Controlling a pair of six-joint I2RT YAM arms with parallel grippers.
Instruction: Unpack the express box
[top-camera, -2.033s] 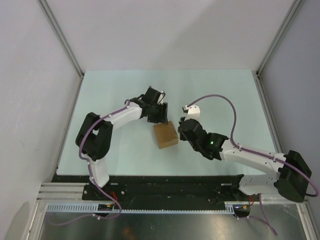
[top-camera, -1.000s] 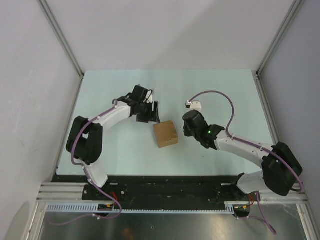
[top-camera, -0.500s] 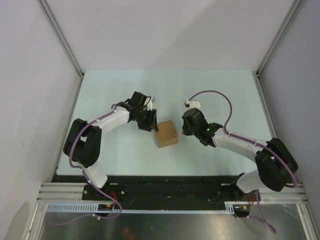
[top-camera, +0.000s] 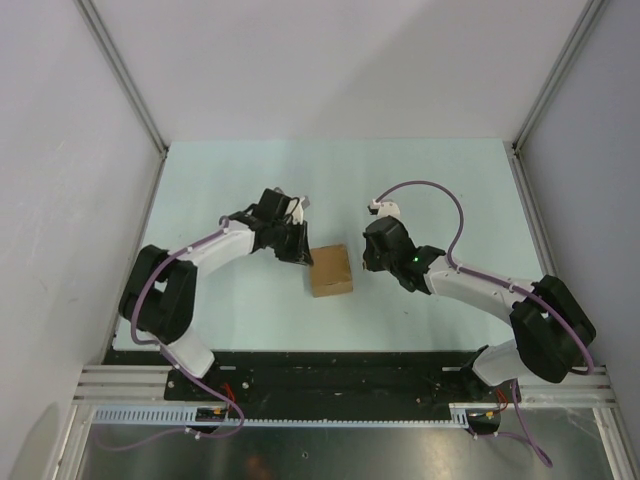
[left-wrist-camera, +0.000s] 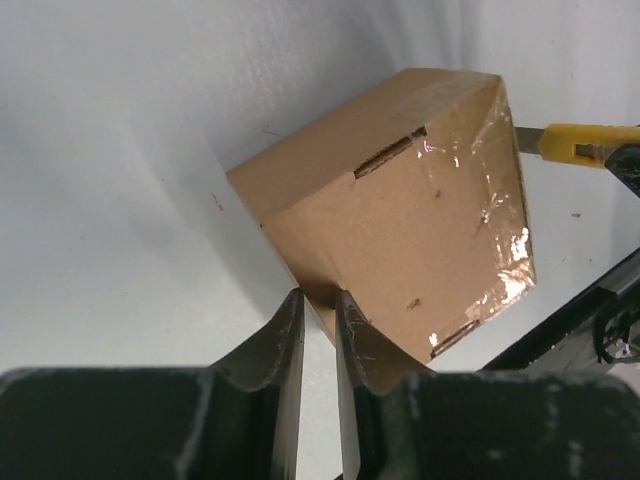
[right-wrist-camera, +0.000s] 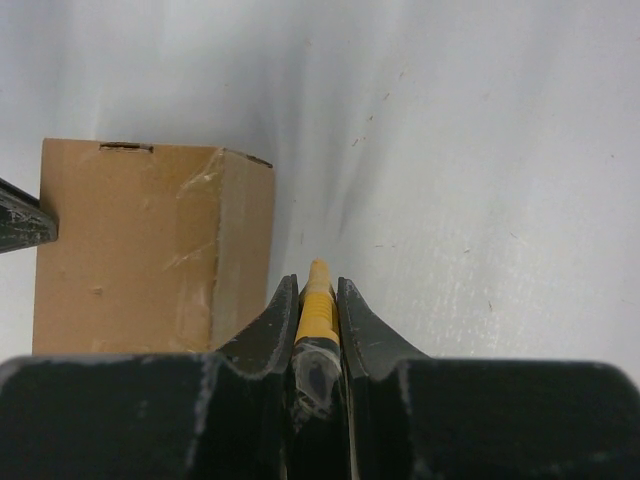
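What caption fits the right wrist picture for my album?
The right gripper holds a yellow cutter knife beside the taped brown cardboard box.

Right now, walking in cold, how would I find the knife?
Start at the pale green table, then the brown cardboard box at its middle. Beside the box, the right hand pinches a slim cutter, the only yellow thing there.
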